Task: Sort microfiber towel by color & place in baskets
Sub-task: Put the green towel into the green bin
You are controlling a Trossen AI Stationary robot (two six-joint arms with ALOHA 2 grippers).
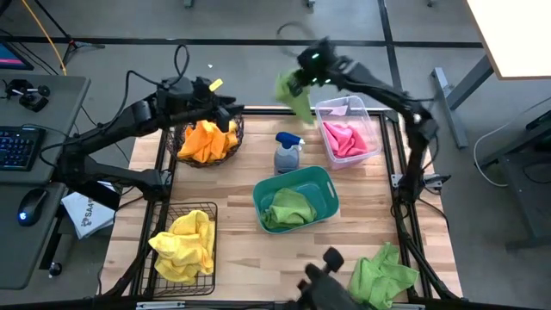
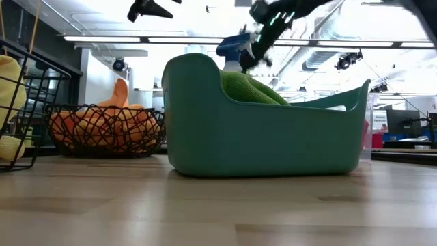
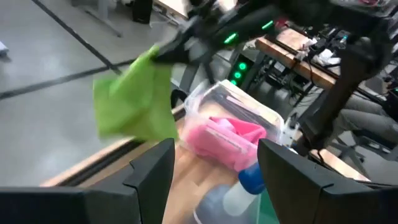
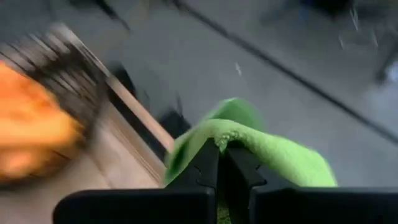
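Round wire basket (image 4: 37, 118) motion-blurred; lime towels (image 1: 383, 275) partly cut by edge; yellow towels (image 2: 8, 109) mostly cropped.

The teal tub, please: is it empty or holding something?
Holding something: a green towel lies bunched inside the teal tub.

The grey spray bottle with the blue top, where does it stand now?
In the high view the spray bottle stands mid-table, between the round wire basket and the clear bin, just behind the teal tub.

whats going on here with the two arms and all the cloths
The right gripper is shut on a green towel, carrying it in the air near the clear bin of pink towels. The left gripper hangs open over the round basket of orange towels.
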